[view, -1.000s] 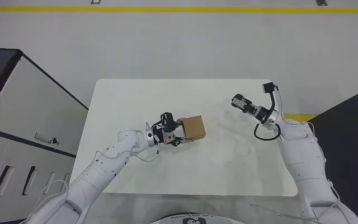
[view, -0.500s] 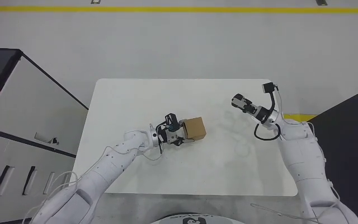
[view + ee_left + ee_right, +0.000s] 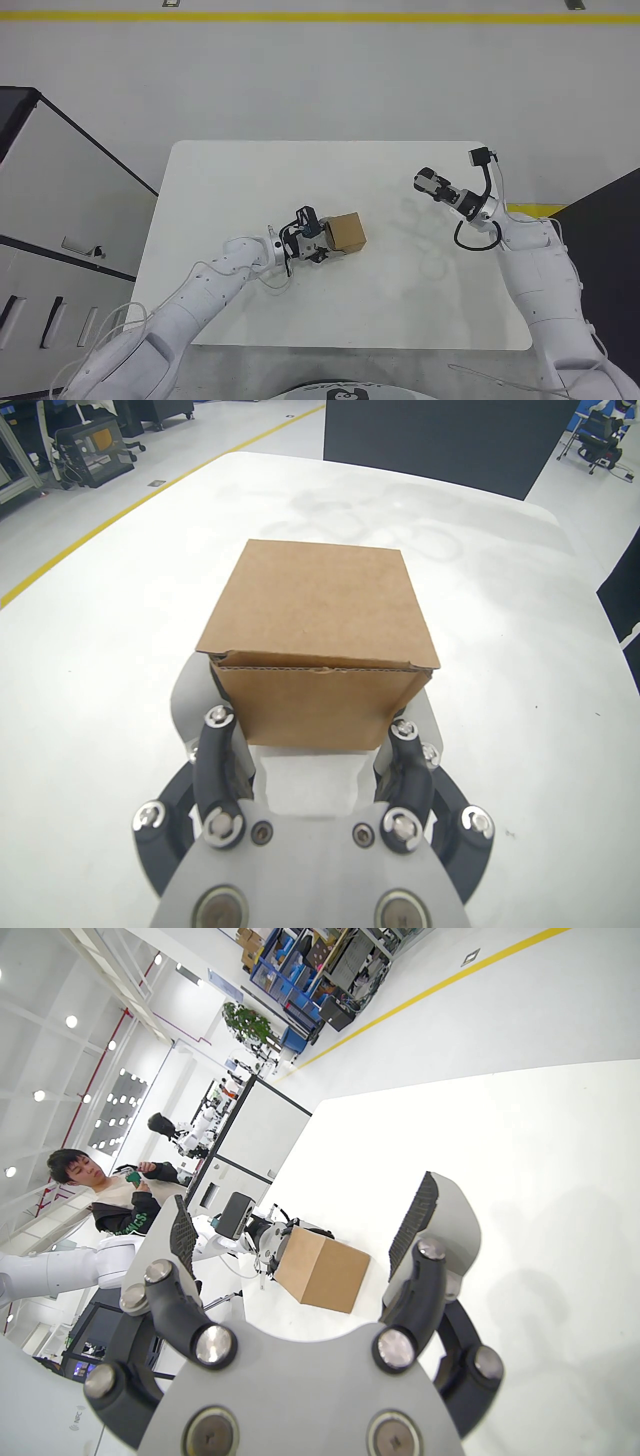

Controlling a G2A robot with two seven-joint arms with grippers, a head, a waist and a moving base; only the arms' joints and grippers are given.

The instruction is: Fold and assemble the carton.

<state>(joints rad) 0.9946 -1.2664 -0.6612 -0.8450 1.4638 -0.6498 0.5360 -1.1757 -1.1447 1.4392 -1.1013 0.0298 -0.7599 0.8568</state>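
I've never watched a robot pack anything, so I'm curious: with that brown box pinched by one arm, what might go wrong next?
1. The left gripper clamps only one end of the brown cardboard carton, so it could twist or slip out if lifted.
2. The top flap shows a slight gap along its near edge and might spring open.
3. The right gripper hangs open well away from the carton, over the white table, so it gives no support.

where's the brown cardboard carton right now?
Top view: the brown cardboard carton sits near the white table's centre, held between the left gripper's jaws.
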